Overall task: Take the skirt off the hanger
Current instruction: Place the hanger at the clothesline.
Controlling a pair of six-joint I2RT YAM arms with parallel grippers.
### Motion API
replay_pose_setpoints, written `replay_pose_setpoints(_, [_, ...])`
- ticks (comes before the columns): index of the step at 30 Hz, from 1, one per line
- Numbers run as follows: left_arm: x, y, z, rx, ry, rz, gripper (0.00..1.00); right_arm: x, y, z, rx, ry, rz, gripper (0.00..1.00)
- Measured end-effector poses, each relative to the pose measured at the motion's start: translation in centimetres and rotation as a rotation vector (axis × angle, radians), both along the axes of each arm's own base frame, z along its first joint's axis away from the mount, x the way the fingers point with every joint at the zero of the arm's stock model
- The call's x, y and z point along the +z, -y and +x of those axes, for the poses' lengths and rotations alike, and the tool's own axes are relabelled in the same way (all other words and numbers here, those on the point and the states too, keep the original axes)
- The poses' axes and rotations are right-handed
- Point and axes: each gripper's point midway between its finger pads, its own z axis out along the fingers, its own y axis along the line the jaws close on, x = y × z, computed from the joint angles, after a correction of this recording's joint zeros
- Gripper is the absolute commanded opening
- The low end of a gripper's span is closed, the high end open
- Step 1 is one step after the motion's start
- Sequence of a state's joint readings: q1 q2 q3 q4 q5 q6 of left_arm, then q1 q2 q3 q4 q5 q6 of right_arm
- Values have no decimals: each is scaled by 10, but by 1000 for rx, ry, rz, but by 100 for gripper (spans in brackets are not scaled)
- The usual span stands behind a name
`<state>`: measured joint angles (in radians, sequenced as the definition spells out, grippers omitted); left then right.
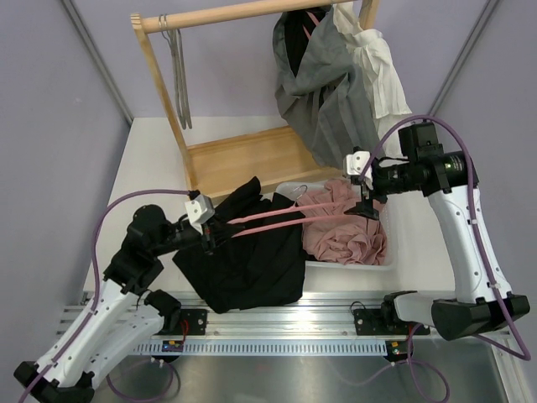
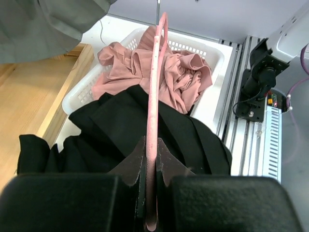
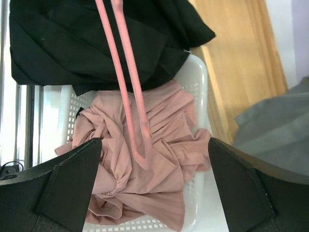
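A pink hanger (image 1: 268,220) is clamped at one end in my left gripper (image 1: 208,231), which is shut on it (image 2: 155,96). The hanger reaches right over a white basket (image 1: 352,267). A pink pleated skirt (image 1: 344,231) lies crumpled in the basket, under the hanger's far end (image 3: 128,96). A black garment (image 1: 243,260) is draped beneath the hanger, over the basket's left edge and the table. My right gripper (image 1: 367,201) is open and empty above the pink skirt (image 3: 164,125), its fingers either side of the hanger's tip without touching it.
A wooden clothes rack (image 1: 226,13) stands at the back with a grey garment (image 1: 323,92), a white garment (image 1: 382,71) and empty hangers (image 1: 178,75) on its rail. Its wooden base (image 1: 243,159) lies just behind the basket.
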<state>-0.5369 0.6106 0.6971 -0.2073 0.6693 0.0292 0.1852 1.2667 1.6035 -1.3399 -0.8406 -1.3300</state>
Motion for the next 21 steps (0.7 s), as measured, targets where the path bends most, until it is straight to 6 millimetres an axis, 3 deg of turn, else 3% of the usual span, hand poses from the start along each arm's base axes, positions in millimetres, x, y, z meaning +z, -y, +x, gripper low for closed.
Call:
replay_pose_setpoints(3, [-2,-5,-6,17,1,-33,0,-12,-3,-3,38,-24,9,100])
replay_pose_setpoints(10, [-4,-10,-11,50,-12,-80,0,-12,-8,-5,60,-40,36,98])
replay_pose_setpoints(17, [1,-10,-11,57,-12,-114,0,-32,-13,0,83,-116,49,90])
replay_pose_setpoints(21, [4,-9,-11,56,-16,-126,0,-43,-14,0,84,-158,48,80])
